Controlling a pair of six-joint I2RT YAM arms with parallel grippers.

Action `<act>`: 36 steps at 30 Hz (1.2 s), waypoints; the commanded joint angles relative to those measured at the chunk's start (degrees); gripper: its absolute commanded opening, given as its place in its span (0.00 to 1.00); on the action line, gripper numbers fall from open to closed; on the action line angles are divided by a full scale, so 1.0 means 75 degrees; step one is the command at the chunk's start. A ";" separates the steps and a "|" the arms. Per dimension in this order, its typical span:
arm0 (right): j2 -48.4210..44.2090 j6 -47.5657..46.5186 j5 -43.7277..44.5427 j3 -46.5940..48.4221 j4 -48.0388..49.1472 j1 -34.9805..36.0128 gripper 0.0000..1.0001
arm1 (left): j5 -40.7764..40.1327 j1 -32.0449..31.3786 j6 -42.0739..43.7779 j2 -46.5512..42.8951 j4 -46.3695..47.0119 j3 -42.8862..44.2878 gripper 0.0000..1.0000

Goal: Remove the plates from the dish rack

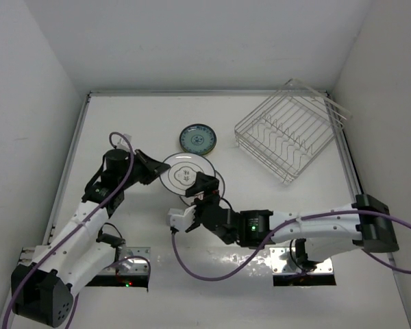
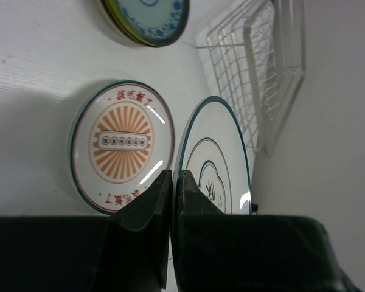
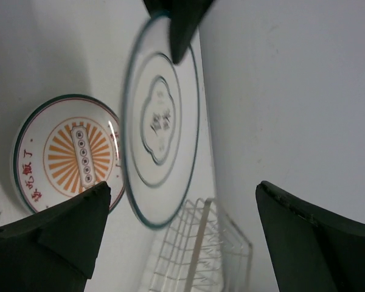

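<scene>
My left gripper [image 1: 161, 166] [image 2: 173, 176] is shut on the rim of a white plate with a dark green pattern [image 1: 185, 175] [image 2: 219, 158]. It holds the plate tilted above the table. A white plate with an orange sunburst [image 2: 121, 146] [image 3: 64, 152] lies flat under and beside it. A blue-patterned plate [image 1: 197, 139] [image 2: 149, 18] lies farther back. The dish rack [image 1: 288, 133] [image 2: 255, 67] [image 3: 194, 255] stands at the back right with no plates showing in it. My right gripper [image 1: 200, 192] [image 3: 182, 231] is open and empty, close to the held plate [image 3: 161, 115].
White walls close in the table on the left, back and right. The rack's clear plastic frame [image 1: 332, 106] sticks up at its far right side. Both arm bases sit on plates at the near edge.
</scene>
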 commanded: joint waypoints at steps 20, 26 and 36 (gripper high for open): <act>-0.3110 0.6507 0.1399 -0.0719 -0.2106 -0.2093 0.99 | -0.0995 -0.0989 0.0017 0.2458 0.2482 -0.0547 0.89; -0.2137 0.8541 0.0124 -0.0073 -0.3832 -0.3922 0.99 | -0.2074 -0.1201 0.0766 0.2237 0.0725 0.0213 1.00; -0.2897 0.8413 -0.0041 -0.0610 -0.3914 -0.5246 0.99 | -0.5053 -0.0816 0.2807 0.1638 -0.1961 0.2172 1.00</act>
